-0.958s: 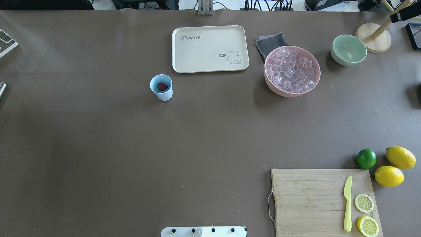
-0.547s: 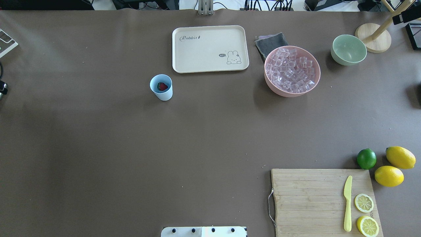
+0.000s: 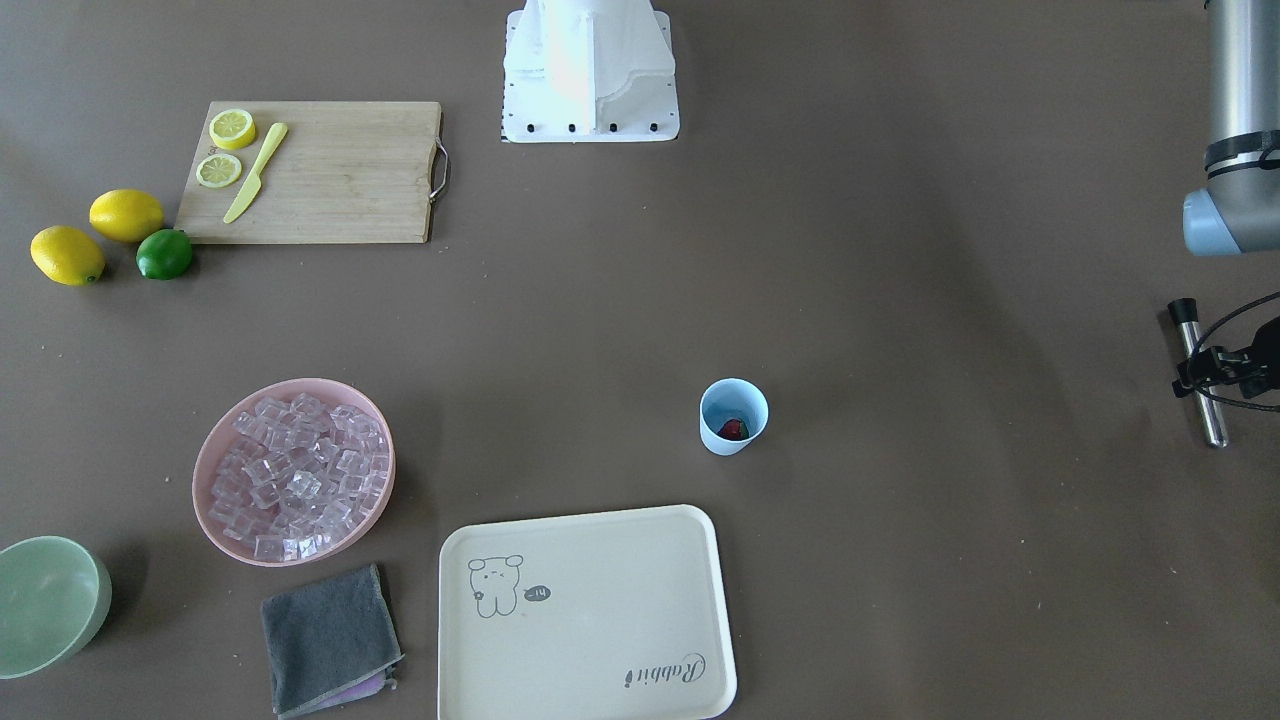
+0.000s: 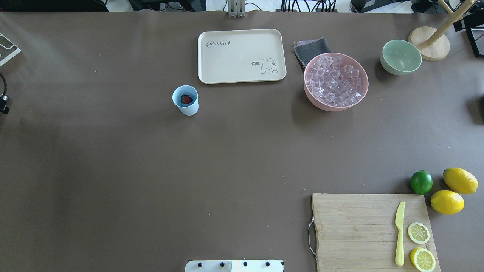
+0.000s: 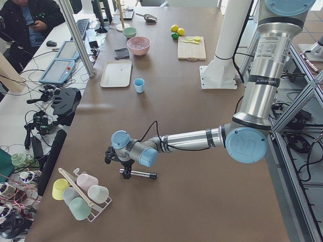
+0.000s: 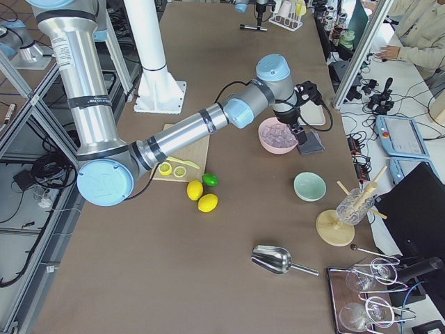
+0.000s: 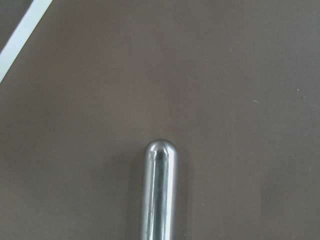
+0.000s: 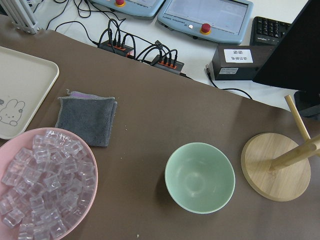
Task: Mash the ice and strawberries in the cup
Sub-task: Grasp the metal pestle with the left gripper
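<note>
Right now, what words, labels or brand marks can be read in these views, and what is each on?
"Rabbit": cursive print on the cream tray.
"Hi~": tiny speech bubble beside the rabbit drawing on that tray; reading uncertain.
White label on the black box beyond the table: characters too small to read.
Logo on the left arm's elbow cap: too blurred to read.

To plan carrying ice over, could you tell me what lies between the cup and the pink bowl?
Only bare table, in the overhead view; the tray lies just beside that stretch.
</note>
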You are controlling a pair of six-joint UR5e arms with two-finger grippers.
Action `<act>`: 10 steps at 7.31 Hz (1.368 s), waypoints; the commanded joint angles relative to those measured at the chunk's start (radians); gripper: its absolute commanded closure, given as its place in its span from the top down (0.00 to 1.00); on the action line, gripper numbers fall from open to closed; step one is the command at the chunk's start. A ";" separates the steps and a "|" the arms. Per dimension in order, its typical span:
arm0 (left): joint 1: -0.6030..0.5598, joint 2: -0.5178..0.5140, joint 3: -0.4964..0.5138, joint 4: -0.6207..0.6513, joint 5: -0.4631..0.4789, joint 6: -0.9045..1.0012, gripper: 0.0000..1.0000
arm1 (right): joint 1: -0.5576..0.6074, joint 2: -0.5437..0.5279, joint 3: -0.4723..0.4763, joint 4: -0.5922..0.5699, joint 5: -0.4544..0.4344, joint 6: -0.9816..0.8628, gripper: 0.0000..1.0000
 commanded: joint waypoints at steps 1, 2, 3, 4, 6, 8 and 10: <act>-0.008 -0.044 0.045 0.001 0.001 0.001 0.90 | 0.017 -0.008 0.003 0.000 -0.004 -0.009 0.99; -0.008 -0.069 0.068 0.001 0.003 0.001 0.90 | 0.017 -0.006 0.000 0.000 -0.005 -0.007 0.99; -0.009 -0.081 0.085 0.001 0.003 0.001 0.90 | 0.015 -0.002 -0.005 -0.001 -0.005 -0.009 0.99; -0.018 -0.106 0.120 0.001 0.003 0.004 0.89 | 0.015 0.000 -0.005 -0.001 -0.005 -0.009 0.99; -0.018 -0.120 0.139 0.001 0.003 0.003 0.79 | 0.017 0.000 -0.002 -0.001 -0.005 -0.007 0.99; -0.014 -0.140 0.171 0.001 0.004 0.006 0.78 | 0.015 0.009 -0.003 -0.001 -0.005 -0.007 0.99; -0.009 -0.141 0.173 0.000 0.012 0.007 0.76 | 0.014 0.015 -0.008 -0.003 -0.005 -0.007 0.99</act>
